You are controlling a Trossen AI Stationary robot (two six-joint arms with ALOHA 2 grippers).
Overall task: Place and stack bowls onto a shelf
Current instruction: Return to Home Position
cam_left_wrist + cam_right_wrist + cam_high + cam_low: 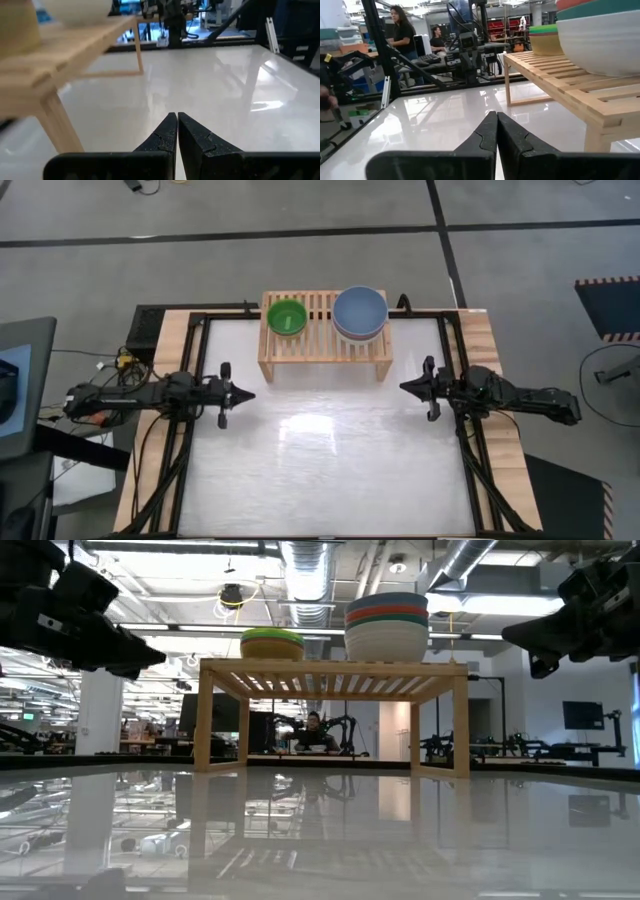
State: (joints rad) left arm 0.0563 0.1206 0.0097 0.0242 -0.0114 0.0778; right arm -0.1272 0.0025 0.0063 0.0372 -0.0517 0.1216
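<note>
Table [330, 470]: white glossy top, lying under both grippers; both arms hang above it without touching.

Shelf [322, 352]: light-wood slatted rack at the far edge, lying between the two grippers and a little beyond their tips. Its left leg is near the left gripper's tip and its right leg is near the right gripper's tip. No contact on either side.

Larger bowl stack [386, 625]: on the shelf's end nearer the right gripper. Cream-white at the bottom, then dark teal-green, red, and the blue bowl [360, 310] on top.

Smaller bowl stack [272, 643]: on the shelf's end nearer the left gripper. The lime green bowl [287, 317] is on top with a yellow one under it; anything lower I cannot tell.

Left gripper [250, 394]: fingers pressed together, nothing between them, tip pointing across the table at the right arm.

Right gripper [403, 387]: fingers likewise pressed together and empty, tip pointing back at the left gripper, well apart from it.
</note>
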